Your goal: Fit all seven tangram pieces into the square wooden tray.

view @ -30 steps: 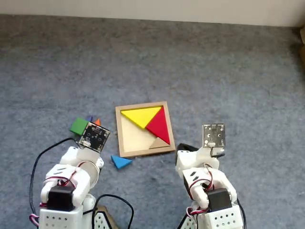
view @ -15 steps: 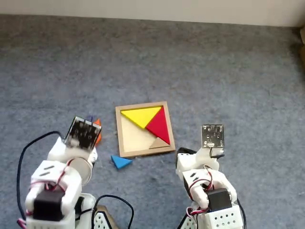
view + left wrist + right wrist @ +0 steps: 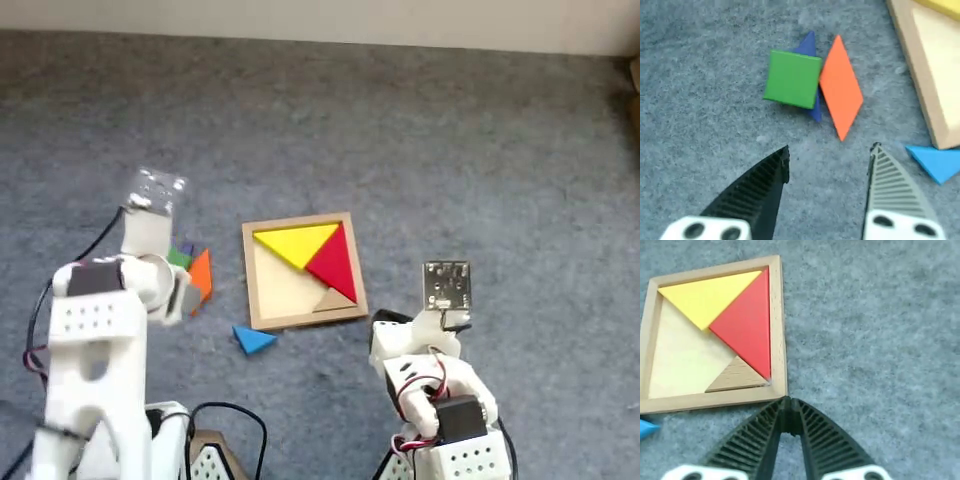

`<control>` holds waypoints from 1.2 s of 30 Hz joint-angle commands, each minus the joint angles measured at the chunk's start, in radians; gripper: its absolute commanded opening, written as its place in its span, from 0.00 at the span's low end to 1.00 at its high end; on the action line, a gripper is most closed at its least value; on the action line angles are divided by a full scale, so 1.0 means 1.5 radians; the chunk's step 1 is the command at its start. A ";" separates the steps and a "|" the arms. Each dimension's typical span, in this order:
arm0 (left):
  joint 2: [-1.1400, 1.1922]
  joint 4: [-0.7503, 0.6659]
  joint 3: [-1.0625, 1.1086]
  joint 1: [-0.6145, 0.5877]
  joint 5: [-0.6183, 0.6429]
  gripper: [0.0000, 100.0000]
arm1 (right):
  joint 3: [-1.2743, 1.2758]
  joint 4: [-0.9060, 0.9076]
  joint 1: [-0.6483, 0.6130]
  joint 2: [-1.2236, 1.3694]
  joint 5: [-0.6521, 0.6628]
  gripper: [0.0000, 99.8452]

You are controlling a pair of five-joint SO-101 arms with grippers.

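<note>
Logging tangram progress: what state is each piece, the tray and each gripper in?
tray: partly filled
yellow triangle: seated in tray
red triangle: seated in tray
wooden triangle: seated in tray
green square: loose, overlapping dark blue piece
orange parallelogram: loose on carpet
light blue triangle: loose on carpet
left gripper: open, empty
right gripper: shut, empty

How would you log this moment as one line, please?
tray holds yellow triangle, red triangle, wooden triangle | loose: green square, orange parallelogram, light-blue triangle | left gripper open | right gripper shut
</note>
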 commanded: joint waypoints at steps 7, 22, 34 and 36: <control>0.258 -0.137 -0.123 -0.036 0.003 0.28 | 0.092 0.004 0.007 0.012 0.006 0.00; 0.529 -0.140 -0.290 -0.038 0.005 0.30 | 0.092 0.005 0.007 0.012 0.007 0.00; 0.392 -0.062 -0.290 -0.054 0.002 0.23 | 0.092 0.005 0.008 0.012 0.007 0.00; 0.333 -0.020 -0.285 -0.058 0.001 0.27 | 0.092 0.005 0.008 0.012 0.007 0.00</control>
